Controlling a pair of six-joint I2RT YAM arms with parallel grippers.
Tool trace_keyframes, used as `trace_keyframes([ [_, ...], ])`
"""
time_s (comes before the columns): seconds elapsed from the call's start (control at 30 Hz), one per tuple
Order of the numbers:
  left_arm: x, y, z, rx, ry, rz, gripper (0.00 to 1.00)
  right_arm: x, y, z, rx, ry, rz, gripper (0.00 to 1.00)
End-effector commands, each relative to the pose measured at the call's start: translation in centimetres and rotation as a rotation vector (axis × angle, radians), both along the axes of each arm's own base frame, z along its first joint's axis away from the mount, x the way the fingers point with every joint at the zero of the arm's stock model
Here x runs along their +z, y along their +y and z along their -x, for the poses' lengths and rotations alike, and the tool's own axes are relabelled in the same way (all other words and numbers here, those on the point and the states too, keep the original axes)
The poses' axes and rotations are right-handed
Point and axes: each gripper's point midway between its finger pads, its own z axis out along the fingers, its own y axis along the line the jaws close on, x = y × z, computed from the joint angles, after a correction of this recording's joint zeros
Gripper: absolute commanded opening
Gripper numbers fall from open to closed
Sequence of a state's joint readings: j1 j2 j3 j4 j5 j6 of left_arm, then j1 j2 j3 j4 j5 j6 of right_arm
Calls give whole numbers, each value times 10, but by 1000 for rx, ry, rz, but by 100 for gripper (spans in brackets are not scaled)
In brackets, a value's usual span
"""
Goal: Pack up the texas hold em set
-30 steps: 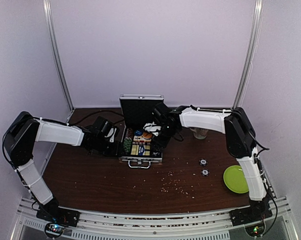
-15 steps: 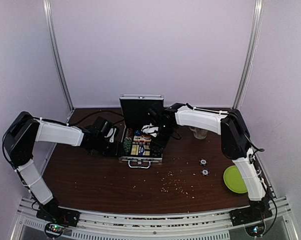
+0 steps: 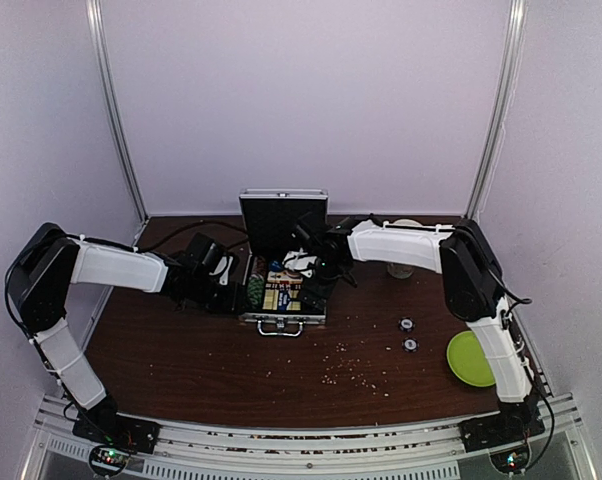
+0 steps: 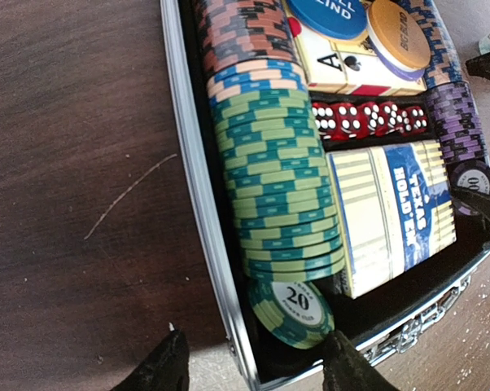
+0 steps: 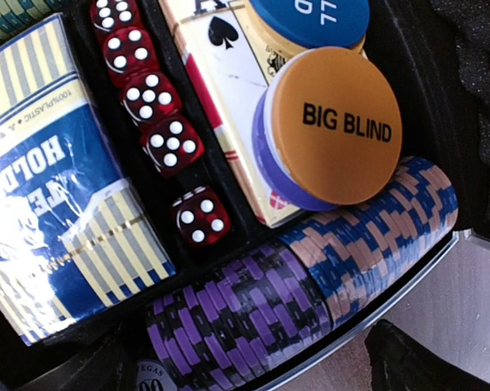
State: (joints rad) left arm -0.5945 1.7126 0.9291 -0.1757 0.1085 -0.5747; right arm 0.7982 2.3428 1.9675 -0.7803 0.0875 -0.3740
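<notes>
The silver case (image 3: 281, 318) lies open, its lid (image 3: 283, 213) upright. Inside are rows of chips, green ones (image 4: 282, 183) on the left and purple ones (image 5: 245, 314) on the right. It also holds red dice (image 5: 159, 134), the blue-cream card deck (image 4: 395, 212) and an orange BIG BLIND disc (image 5: 343, 122). My left gripper (image 4: 253, 365) is open astride the case's left wall, with a green "20" chip (image 4: 298, 305) leaning between its fingers. My right gripper (image 5: 253, 371) is open astride the purple chips and the right wall. Two dark chips (image 3: 408, 334) lie loose on the table.
A lime green plate (image 3: 471, 358) sits at the right front. A cream mug (image 3: 401, 266) stands behind the right forearm. Small crumbs (image 3: 351, 372) are scattered in front of the case. The enclosure walls stand close on both sides.
My right arm has swung left and lower over the case's right side, uncovering more of the mug. The left arm has not moved.
</notes>
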Motion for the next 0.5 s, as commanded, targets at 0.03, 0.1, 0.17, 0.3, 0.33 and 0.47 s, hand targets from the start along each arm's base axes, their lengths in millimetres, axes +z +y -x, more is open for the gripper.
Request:
trace_keyframes([
  [0.03, -11, 7, 4, 2, 20, -25, 57, 16, -26, -3, 1, -40, 53, 100],
  [0.1, -11, 7, 5, 1, 20, -26, 57, 24, -23, 2, 9, -16, 17, 99],
  [0.17, -11, 8, 5, 2, 19, -27, 57, 28, -24, 9, 3, 23, 5, 100],
  [0.3, -12, 9, 6, 4, 19, -27, 57, 34, -21, 28, -3, 118, -71, 99],
  [0.33, -13, 9, 6, 4, 20, -28, 58, 35, -20, 33, 0, 146, -89, 100],
  [0.47, -14, 9, 7, 3, 23, -30, 57, 33, -15, 53, 15, 241, -147, 100],
])
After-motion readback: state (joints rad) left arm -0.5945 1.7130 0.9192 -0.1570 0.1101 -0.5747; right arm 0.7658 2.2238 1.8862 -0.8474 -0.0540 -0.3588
